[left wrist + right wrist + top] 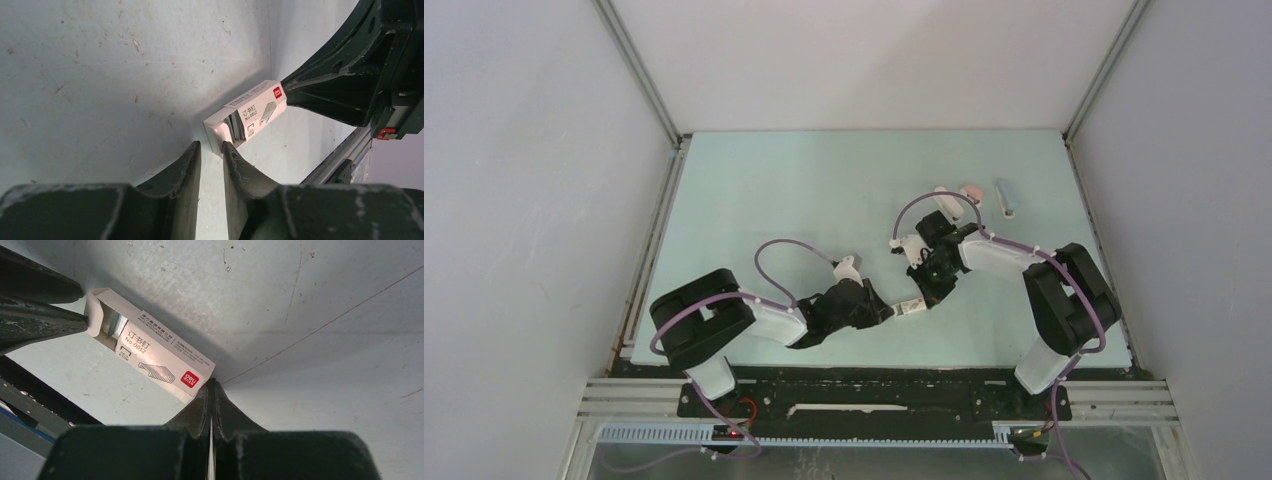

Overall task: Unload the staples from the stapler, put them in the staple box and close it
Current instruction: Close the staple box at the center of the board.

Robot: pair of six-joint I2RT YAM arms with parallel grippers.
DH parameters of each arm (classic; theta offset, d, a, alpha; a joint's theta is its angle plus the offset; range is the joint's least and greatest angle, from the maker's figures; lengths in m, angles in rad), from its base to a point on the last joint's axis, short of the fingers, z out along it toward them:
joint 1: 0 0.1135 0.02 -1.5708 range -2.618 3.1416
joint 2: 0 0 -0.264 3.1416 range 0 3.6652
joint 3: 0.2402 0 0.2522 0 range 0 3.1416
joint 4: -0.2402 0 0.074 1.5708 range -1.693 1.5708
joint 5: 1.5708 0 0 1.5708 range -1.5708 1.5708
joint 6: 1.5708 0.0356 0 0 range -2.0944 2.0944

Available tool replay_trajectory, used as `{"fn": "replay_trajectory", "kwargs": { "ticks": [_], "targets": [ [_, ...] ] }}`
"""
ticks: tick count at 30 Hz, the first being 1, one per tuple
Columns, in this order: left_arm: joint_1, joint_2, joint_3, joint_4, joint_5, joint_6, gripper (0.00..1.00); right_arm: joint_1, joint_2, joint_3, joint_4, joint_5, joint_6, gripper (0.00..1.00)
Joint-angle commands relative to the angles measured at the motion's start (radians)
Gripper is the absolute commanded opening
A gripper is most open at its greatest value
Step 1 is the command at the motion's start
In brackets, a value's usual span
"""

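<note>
A small white staple box hangs between my two grippers, also in the left wrist view and the right wrist view. My right gripper is shut on the box's closed end by the red label. The other end of the box is open, and a grey stack of staples shows inside. My left gripper is at that open end with its jaws a narrow gap apart, one fingertip touching the flap. Three mini staplers lie at the back right: white, pink, grey-blue.
The pale green table has white walls on three sides and metal rails along the left and right edges. The arms' purple cables loop above the table near both wrists.
</note>
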Motion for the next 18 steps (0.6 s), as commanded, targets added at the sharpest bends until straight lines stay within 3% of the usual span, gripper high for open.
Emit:
{"fn": "replay_trajectory", "kwargs": {
  "ticks": [1,18],
  "targets": [
    [0.005,0.021,0.034,-0.021,0.006,-0.004,0.28,0.022,0.037,0.0,0.024,0.009,-0.003,0.01],
    [0.005,0.024,0.052,-0.037,0.015,0.005,0.22,0.072,0.042,0.0,0.03,0.013,-0.004,0.01]
  ]
}}
